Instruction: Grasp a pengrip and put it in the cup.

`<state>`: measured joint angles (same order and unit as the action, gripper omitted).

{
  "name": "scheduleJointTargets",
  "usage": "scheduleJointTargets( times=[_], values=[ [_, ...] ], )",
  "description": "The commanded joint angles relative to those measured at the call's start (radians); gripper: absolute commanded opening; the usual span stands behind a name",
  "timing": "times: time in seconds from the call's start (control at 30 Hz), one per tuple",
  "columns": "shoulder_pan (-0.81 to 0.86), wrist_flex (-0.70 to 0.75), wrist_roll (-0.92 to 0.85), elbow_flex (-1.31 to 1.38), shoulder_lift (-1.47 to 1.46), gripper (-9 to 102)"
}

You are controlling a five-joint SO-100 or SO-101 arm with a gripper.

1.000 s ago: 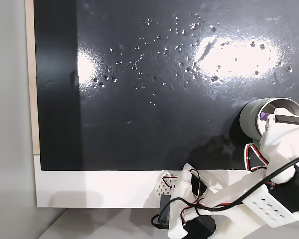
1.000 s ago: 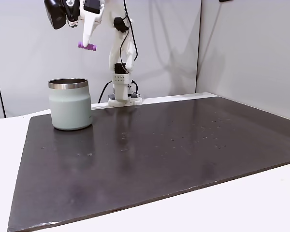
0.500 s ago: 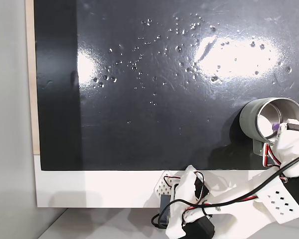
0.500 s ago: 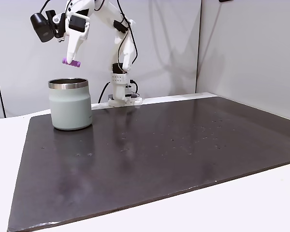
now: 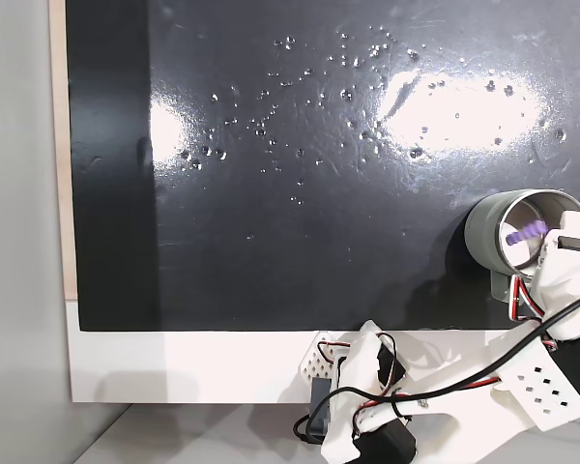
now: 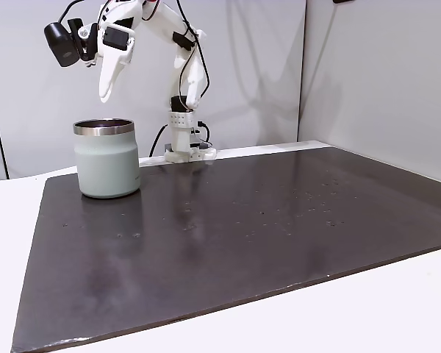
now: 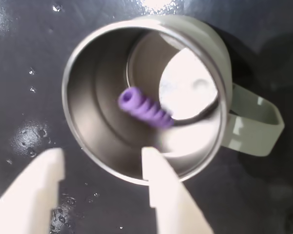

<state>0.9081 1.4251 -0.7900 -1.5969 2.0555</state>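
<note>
From my remote seat this looks like a bare lab or test booth rather than a home. I see plain pale wall panels [image 6: 367,81] closing in a white desk [image 6: 397,309], which is covered by a large glossy black mat [image 5: 309,193] speckled with small marks. A white 3D-printed arm [image 6: 178,66] with exposed red and black wires [image 5: 503,300] is fixed at the desk edge, and a black camera [image 6: 59,40] rides on it.
</note>
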Motion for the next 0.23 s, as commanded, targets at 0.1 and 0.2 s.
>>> scheduleJointTargets(
  times=[0.1,0.2],
  values=[
    [-0.002,-0.014,-0.003,0.012,0.000,20],
    [-0.002,-0.014,-0.003,0.012,-0.005,19]
  ],
)
